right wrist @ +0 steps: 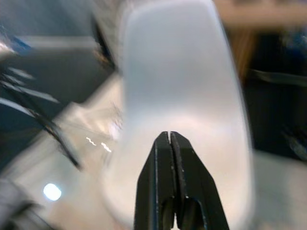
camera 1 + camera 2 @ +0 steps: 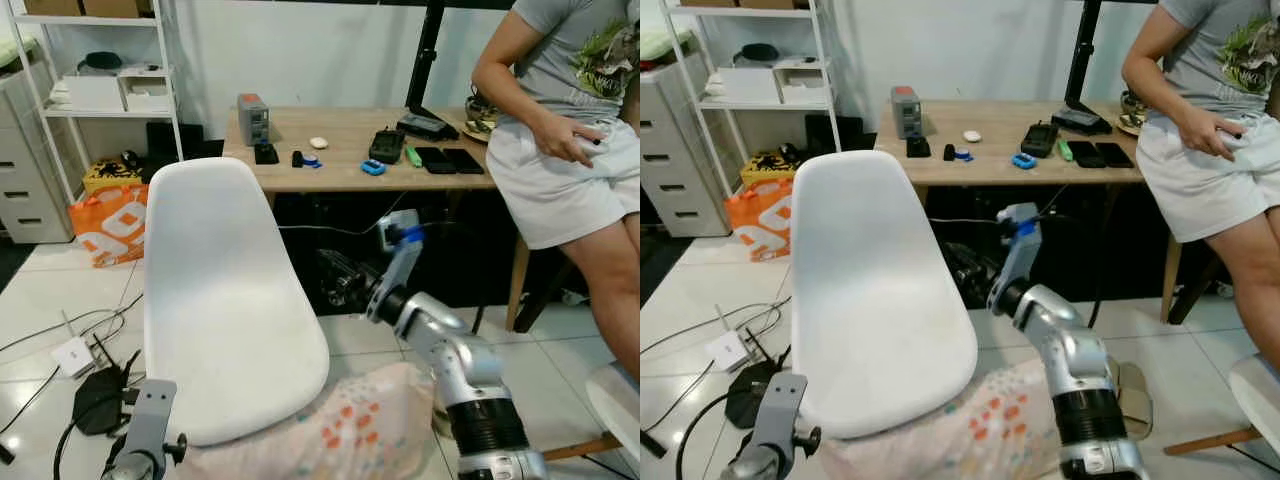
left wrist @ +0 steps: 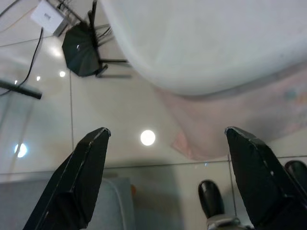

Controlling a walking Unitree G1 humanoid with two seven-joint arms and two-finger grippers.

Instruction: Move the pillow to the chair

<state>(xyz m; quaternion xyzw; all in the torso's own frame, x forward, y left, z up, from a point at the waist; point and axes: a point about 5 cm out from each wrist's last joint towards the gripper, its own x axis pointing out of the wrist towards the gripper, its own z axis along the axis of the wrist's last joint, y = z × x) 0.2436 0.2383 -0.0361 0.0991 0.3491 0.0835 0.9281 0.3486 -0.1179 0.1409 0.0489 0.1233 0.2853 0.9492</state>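
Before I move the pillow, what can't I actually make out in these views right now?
- Pillow: cut by the head views' bottom edge, partly behind the chair seat.
- Right claw: shut; wrist view blurred.
- Left claw: open, empty.
- Desk items: too small to identify.

White chair (image 2: 875, 300) before a wooden surface (image 2: 1010, 155), pillow (image 2: 970, 430) low in front.

The pale pillow with orange dots lies under the seat's front edge. The right arm (image 2: 1065, 365) reaches up beside the seat, a blue-marked part at its tip. A person (image 2: 1215, 130) in white shorts leans at the surface's right end. An orange bag (image 2: 762, 222) sits on the floor under the shelf (image 2: 750, 100).
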